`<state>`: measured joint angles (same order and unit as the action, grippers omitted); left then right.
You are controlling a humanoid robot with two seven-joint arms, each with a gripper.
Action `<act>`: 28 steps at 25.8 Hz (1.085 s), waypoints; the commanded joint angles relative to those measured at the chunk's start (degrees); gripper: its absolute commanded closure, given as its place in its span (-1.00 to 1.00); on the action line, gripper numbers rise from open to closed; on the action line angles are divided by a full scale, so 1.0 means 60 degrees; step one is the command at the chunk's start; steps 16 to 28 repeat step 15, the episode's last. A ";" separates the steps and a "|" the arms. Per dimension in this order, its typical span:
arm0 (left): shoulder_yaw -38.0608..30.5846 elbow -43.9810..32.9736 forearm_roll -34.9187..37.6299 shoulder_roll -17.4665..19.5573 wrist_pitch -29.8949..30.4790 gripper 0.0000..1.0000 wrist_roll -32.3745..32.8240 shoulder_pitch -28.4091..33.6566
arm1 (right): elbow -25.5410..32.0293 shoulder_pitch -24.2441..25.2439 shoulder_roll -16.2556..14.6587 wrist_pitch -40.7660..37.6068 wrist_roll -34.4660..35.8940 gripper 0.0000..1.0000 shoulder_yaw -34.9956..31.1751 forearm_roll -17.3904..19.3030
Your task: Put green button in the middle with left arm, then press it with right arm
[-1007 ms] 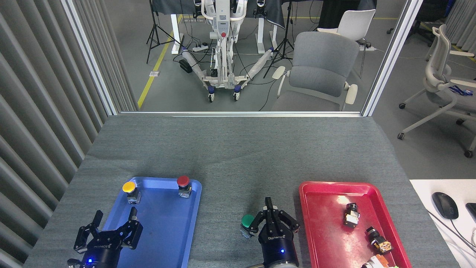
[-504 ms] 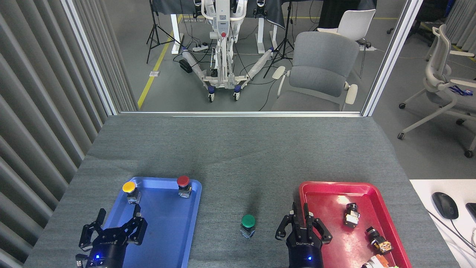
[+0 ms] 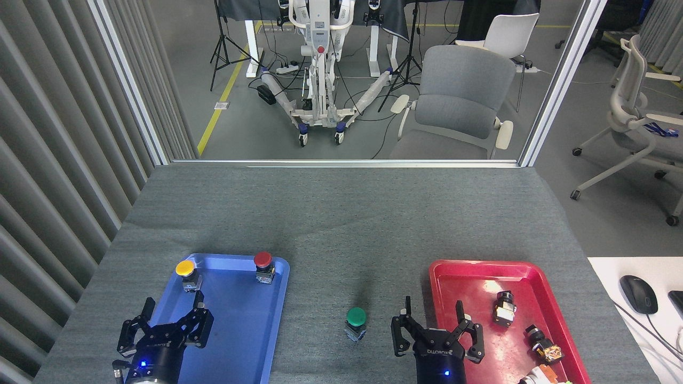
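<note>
Button (image 3: 356, 318) stands on tabletop (image 3: 341, 213) between 2 trays (image 3: 277, 298).

Yellow button (image 3: 185, 268) and red button (image 3: 262, 260) in blue tray (image 3: 240, 325)

Robotics lab / test cell. Table (image 3: 341, 213) w/ gray fabric top sits in a booth: gray ribbed panels (image 3: 58, 160) on the left, aluminium frame posts (image 3: 555, 85) at the far corners. Beyond it: gray floor w/ yellow tape line (image 3: 219, 101), a white wheeled stand (image 3: 319, 69) w/ cables, tripods (image 3: 227, 42), power strips, height-adj. desks. Gray office chair (image 3: 459, 101) plus white ones nearby. Computer mouse (image 3: 638, 294) on a white desk at right.
</note>
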<state>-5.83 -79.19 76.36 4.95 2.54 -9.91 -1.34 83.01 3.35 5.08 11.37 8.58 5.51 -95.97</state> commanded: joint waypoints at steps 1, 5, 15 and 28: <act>0.0019 0.0016 -0.0012 -0.0020 0.0016 -0.98 -0.0004 -0.0055 | 0.0067 0.0071 -0.0011 -0.0005 -0.0053 -0.99 0.0004 0.0014; 0.0077 0.0030 -0.0012 -0.0035 0.0001 -0.99 -0.0004 -0.0055 | 0.0082 0.0115 -0.0041 -0.0020 -0.0053 -0.99 0.0004 0.0014; 0.0165 0.0016 0.0018 -0.0035 0.0016 -0.99 -0.0004 -0.0055 | 0.0199 0.0218 -0.0055 -0.0137 0.0284 -0.99 -0.0025 0.0014; 0.0165 0.0016 0.0018 -0.0035 0.0016 -0.99 -0.0004 -0.0055 | 0.0199 0.0218 -0.0055 -0.0137 0.0284 -0.99 -0.0025 0.0014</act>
